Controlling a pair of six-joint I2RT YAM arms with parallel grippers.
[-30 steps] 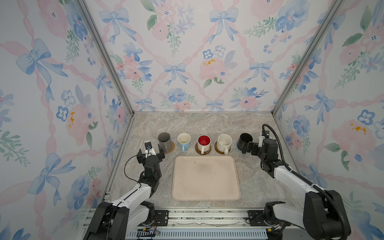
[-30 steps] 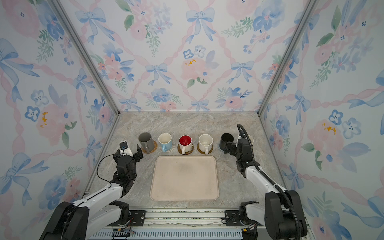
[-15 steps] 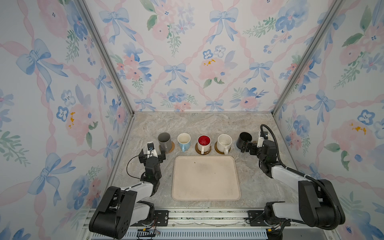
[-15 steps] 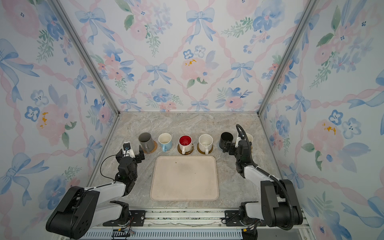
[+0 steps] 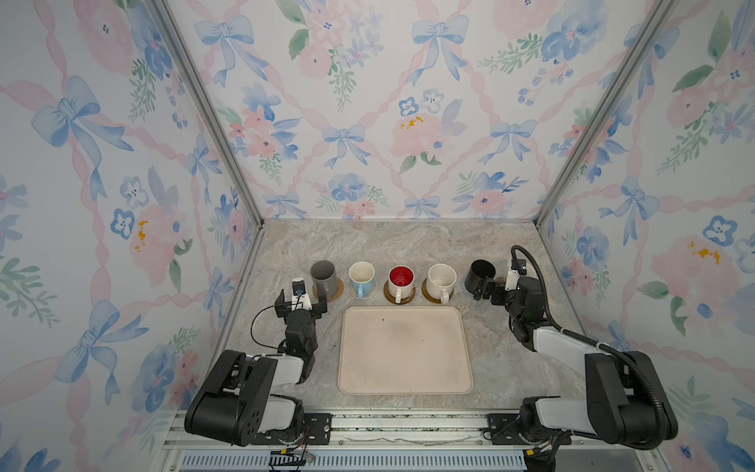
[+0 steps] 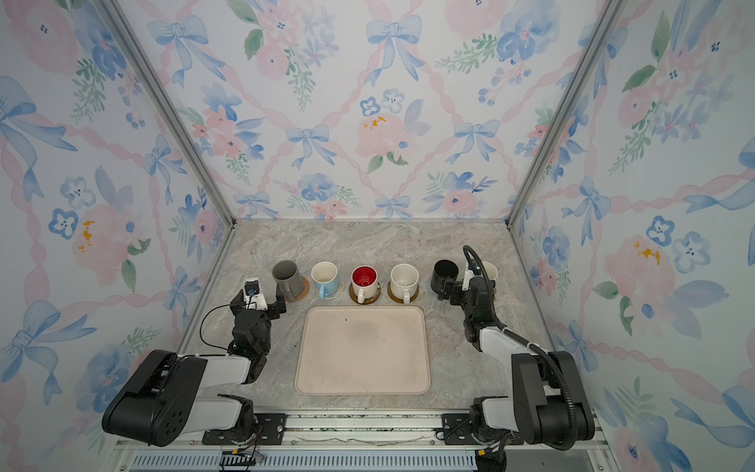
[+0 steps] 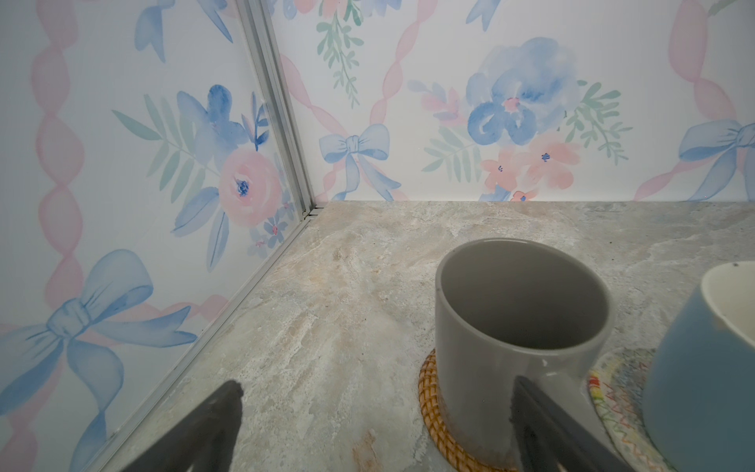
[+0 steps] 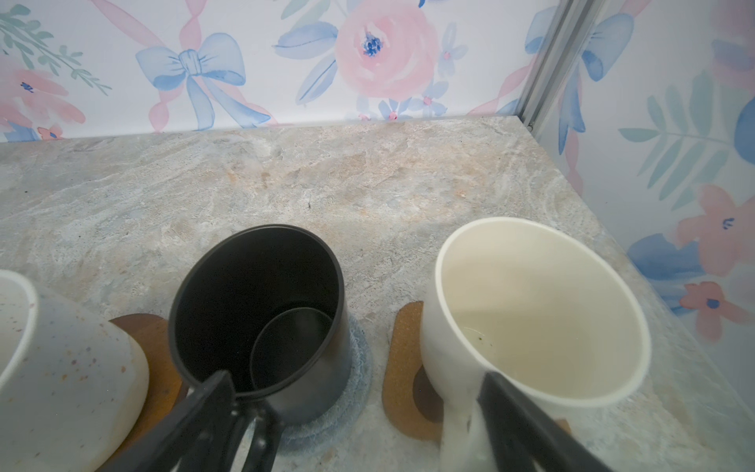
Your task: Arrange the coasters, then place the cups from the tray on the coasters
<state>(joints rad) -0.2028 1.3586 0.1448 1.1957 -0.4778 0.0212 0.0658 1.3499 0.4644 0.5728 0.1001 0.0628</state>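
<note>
The beige tray (image 5: 404,351) lies bare at the front centre. Behind it the cups stand in a row, each on a coaster: grey (image 5: 323,276), light blue (image 5: 362,278), red-inside (image 5: 401,280), speckled (image 5: 441,280), black (image 5: 481,274) and cream-white (image 6: 488,271). My left gripper (image 5: 300,304) is open and empty, just left of and in front of the grey cup (image 7: 519,327) on its rattan coaster (image 7: 433,408). My right gripper (image 8: 355,384) is open and empty in front of the black cup (image 8: 261,310) and the cream cup (image 8: 539,310).
Flowered walls enclose the marble tabletop (image 5: 392,249) on the left, back and right. The cream cup on the paw-shaped coaster (image 8: 404,367) stands close to the right wall. The left wall's metal edge (image 7: 228,310) runs beside my left gripper.
Both arms have folded back toward the front rail, and the grippers have drawn slightly away from the cups. Both stay open. The cups have not moved.
</note>
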